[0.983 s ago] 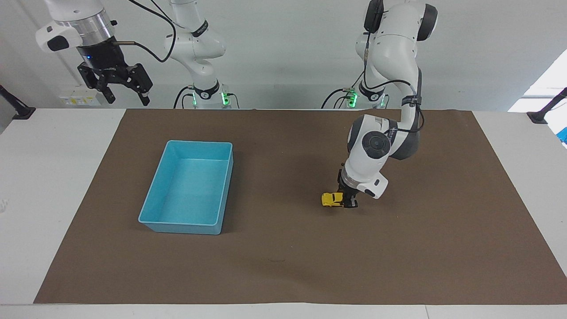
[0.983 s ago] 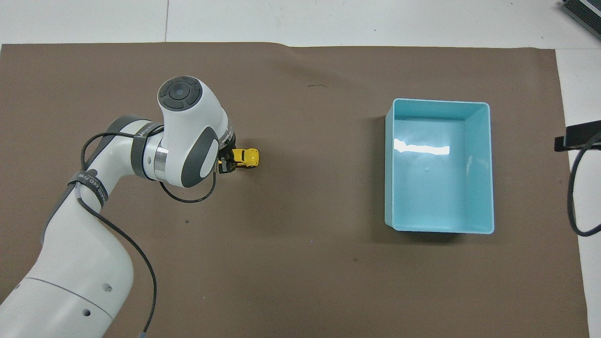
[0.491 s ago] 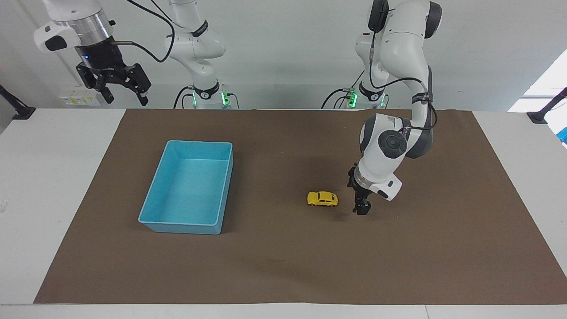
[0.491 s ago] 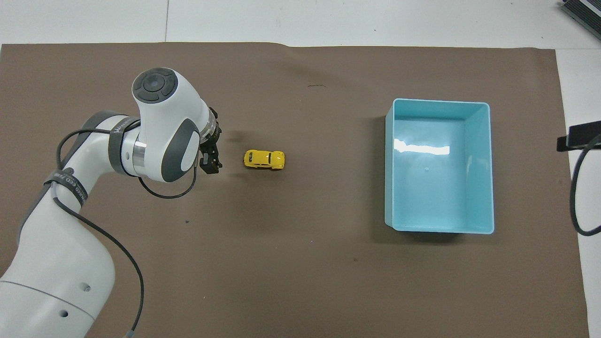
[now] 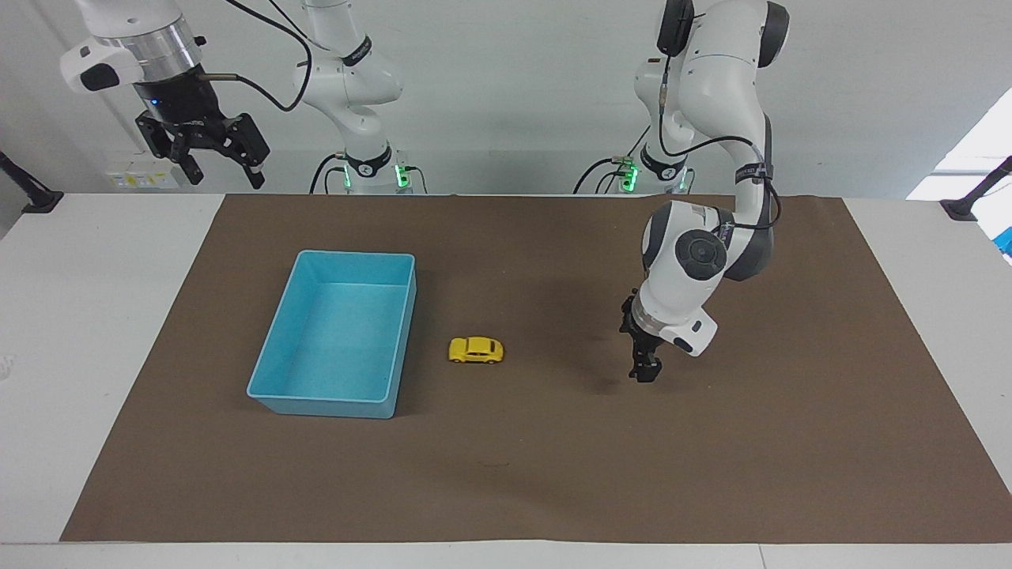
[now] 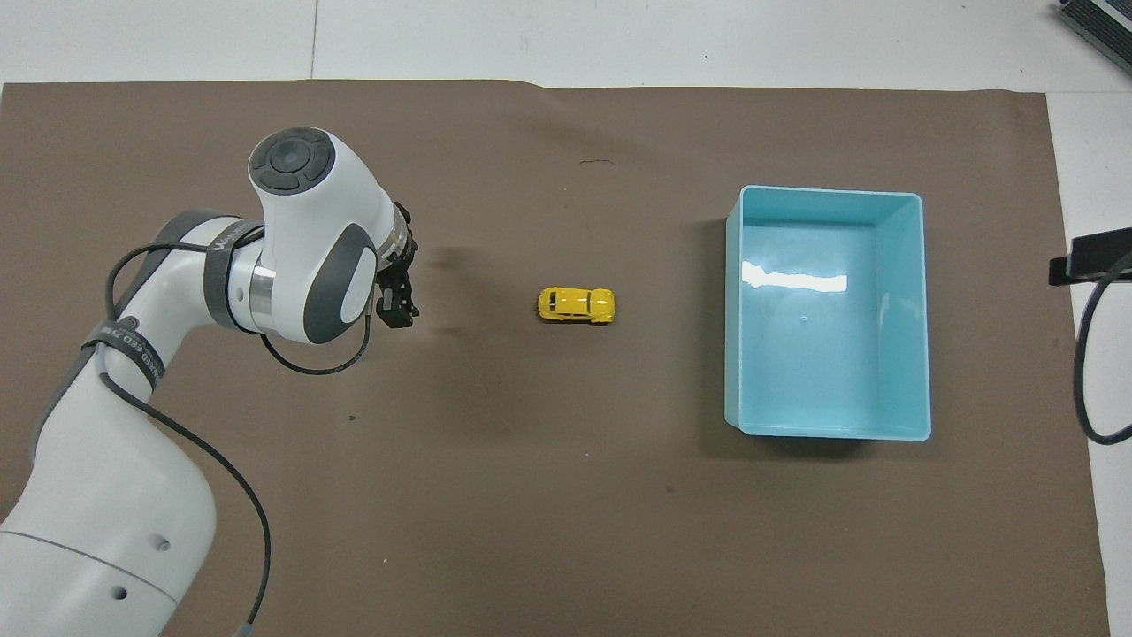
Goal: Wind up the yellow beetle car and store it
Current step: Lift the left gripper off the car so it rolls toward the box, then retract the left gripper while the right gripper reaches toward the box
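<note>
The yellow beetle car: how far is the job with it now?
Winding looks done: the yellow beetle car rolls free on the brown mat, between the left gripper and the blue tray. Nothing is in hand; the left gripper hangs over the mat, and the right gripper waits raised and open. Storing the car remains: the tray is empty.
</note>
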Robot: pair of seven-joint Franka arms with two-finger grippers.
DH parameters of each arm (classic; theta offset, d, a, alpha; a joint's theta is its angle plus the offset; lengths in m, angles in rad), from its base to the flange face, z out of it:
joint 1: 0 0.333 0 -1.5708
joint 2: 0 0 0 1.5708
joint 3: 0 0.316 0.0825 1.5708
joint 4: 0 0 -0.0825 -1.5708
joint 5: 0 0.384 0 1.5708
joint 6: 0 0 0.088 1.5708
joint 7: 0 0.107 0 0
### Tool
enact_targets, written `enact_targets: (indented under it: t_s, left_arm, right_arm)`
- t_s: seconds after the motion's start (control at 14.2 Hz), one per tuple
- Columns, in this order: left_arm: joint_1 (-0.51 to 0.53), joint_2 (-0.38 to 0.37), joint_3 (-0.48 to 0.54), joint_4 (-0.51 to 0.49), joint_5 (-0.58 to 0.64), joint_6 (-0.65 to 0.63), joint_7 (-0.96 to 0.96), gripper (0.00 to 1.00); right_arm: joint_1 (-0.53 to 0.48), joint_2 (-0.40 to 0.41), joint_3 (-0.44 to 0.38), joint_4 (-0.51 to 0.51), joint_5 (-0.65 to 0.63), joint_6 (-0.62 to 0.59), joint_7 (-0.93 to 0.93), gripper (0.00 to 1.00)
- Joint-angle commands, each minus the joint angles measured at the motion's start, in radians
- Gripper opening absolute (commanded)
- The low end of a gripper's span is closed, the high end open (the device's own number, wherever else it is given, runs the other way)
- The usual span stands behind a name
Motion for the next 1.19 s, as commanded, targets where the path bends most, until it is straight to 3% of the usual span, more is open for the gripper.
enact_targets:
  t_s: [0.0,0.7,0.91,1.12]
  left_arm:
    - [0.009,-0.021,-0.003,-0.016,0.002,-0.009,0.018,1.00]
    - [0.046,-0.087,-0.001,0.024,-0.001,-0.006,0.137,1.00]
    - [0.059,-0.122,-0.001,0.033,-0.004,-0.013,0.197,1.00]
    - [0.090,-0.177,-0.001,0.033,-0.004,-0.035,0.239,1.00]
  right_arm:
    - [-0.003,-0.022,0.006,-0.028,0.001,0.026,0.020,1.00]
    - [0.010,-0.026,0.021,-0.028,0.020,0.002,-0.001,1.00]
    - [0.012,-0.031,0.081,-0.032,0.030,0.012,-0.161,1.00]
    - [0.012,-0.034,0.129,-0.034,0.035,0.014,-0.202,1.00]
